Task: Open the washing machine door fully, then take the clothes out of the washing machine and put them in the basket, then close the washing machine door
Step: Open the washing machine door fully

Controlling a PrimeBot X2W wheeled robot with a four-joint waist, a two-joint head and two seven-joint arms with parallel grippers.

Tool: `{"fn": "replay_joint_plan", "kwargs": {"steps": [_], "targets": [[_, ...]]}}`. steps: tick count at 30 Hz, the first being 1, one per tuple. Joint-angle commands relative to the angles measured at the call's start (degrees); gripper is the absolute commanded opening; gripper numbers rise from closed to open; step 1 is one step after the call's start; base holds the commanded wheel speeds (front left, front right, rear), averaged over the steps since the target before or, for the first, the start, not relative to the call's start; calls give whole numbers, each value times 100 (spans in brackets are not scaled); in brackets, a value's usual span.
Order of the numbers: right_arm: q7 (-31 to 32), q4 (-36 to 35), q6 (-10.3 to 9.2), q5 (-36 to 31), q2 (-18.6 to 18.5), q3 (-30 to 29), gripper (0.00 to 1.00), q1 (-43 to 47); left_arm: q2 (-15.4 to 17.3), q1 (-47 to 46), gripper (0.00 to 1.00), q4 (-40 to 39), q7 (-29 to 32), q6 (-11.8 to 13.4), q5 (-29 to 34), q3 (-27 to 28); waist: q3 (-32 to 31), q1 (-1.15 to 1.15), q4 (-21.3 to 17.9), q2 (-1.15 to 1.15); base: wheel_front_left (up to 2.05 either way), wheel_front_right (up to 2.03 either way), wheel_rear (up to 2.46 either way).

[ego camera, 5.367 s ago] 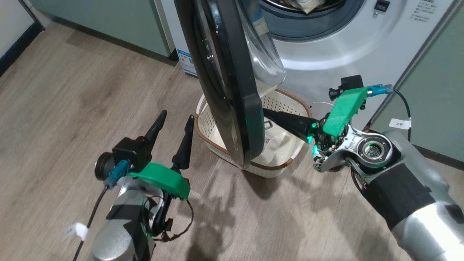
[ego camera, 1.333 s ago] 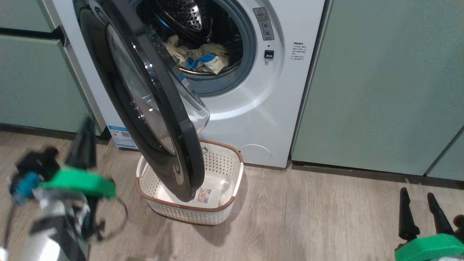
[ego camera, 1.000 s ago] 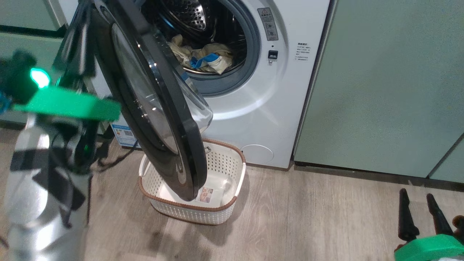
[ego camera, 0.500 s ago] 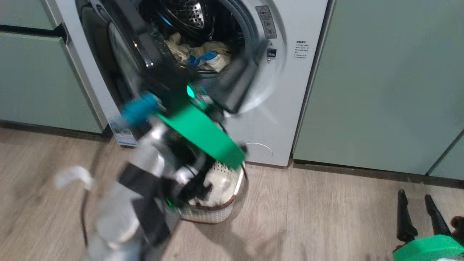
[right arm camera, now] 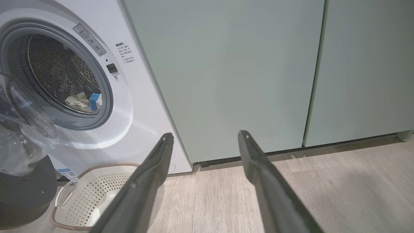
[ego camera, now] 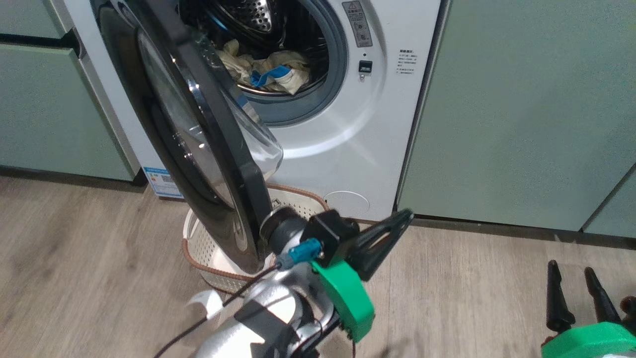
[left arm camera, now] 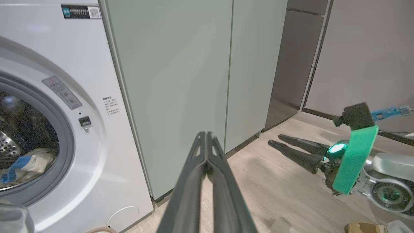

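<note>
Closest in, at the lower right of the head view, the right gripper (ego camera: 570,268) hangs low over the wooden floor (ego camera: 472,298) with its two dark fingers well apart and nothing between them. It is well apart from the machine. The left gripper (ego camera: 405,216) is nearer the middle, with its fingers pressed together along their length, empty, and slanting up toward the right. In the left wrist view they aim at the green cabinets (ego camera: 521,99) beside the machine. This arm's wrist sits just beside the lower edge of the washing machine door (ego camera: 243,199); I cannot tell whether it touches. Behind the wrist the basket (right arm camera: 87,197) stands on the floor just before the washing machine (ego camera: 348,139), partly hidden by the arm and the door. The door stands partway open, swung out on its left side, with its black rim edge-on to the head camera. Its glass bowl bulges toward the opening and its lowest part hangs over the basket. Farther back the grey gasket (ego camera: 338,64) rings the steel drum (ego camera: 253,10). The clothes (ego camera: 288,67) lie heaped in the drum's bottom, cream with a bright blue patch. A blue label sticker (ego camera: 160,181) sits low on the machine's left, and a round service flap (ego camera: 348,203) low on its right.
</note>
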Motion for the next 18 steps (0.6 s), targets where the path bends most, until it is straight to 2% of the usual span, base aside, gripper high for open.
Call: {"fn": "replay_joint_plan", "kwargs": {"steps": [1,8,18], "targets": [[-55,-157,23,4,-137,133,100,-183,56,-151,0,-46,-130,-2,40,160,3,0,-8,0,0,0,0],[-55,-140,23,16,-155,124,100,-186,42,62,0,892,-662,184,135,64,21,0,-16,0,0,0,0],[-55,-146,23,2,-136,138,100,-202,12,-51,0,2120,-1579,470,-291,374,64,0,-31,0,0,0,0]]}}
